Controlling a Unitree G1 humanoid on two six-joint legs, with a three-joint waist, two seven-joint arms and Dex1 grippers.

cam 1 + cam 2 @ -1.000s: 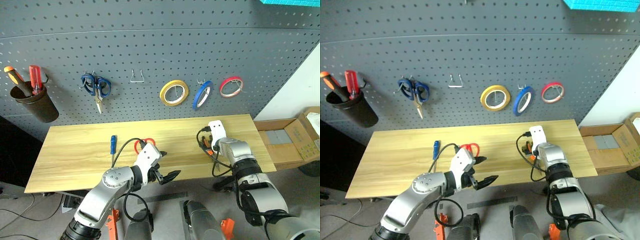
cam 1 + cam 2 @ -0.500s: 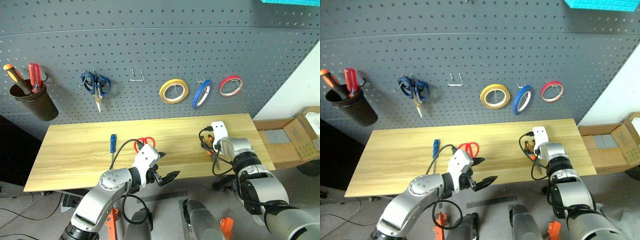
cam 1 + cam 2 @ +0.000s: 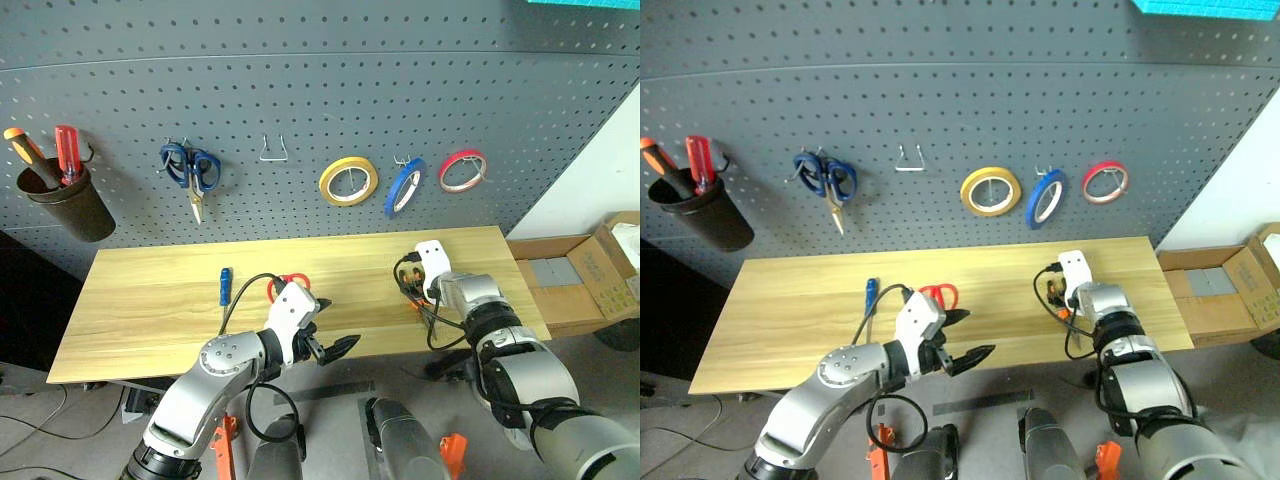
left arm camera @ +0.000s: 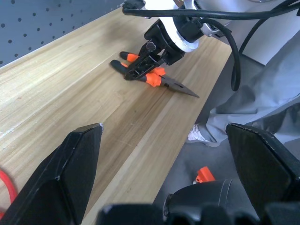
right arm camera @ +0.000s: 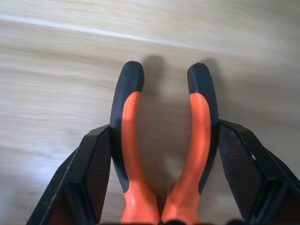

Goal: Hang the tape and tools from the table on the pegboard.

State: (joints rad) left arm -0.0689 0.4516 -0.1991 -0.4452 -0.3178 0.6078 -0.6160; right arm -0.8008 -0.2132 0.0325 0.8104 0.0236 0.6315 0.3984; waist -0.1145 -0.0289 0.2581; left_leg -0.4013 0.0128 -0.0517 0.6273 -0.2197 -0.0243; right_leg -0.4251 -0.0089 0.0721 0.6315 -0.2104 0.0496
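Pegboard (image 3: 300, 90): dark grey wall panel behind the tabletop (image 3: 150, 300); no writing can be read anywhere on it.
Cup (image 3: 65, 205): far left on the pegboard, holding two red- and orange-handled tools.
Blue scissors (image 3: 193, 172): hang on a hook, blades down.
Bare hook (image 3: 275, 152): between the blue scissors and the tape.
Screwdriver (image 3: 226, 287): blue handle, lies on the tabletop left of centre.
Left arm: bent at the elbow, reaching forward and rightward, low over the front edge of the tabletop.
Left end effector (image 3: 328, 346): released, the two black fingers spread wide, nothing between them.
Red scissors (image 3: 287, 284): on the tabletop, handles partly hidden behind the left wrist.
Tape (image 3: 349, 183): yellow ring already hanging on the pegboard, with a blue roll (image 3: 404, 188) and a red roll (image 3: 462, 171) to its right.
Right arm: stretched forward over the right part of the tabletop, wrist angled down.
Right end effector (image 4: 140, 69): fingers flank both handles of the pliers (image 5: 164, 140), touching their outer sides.
Pliers: flat on the tabletop, orange-and-black handles, metal nose toward the front edge.
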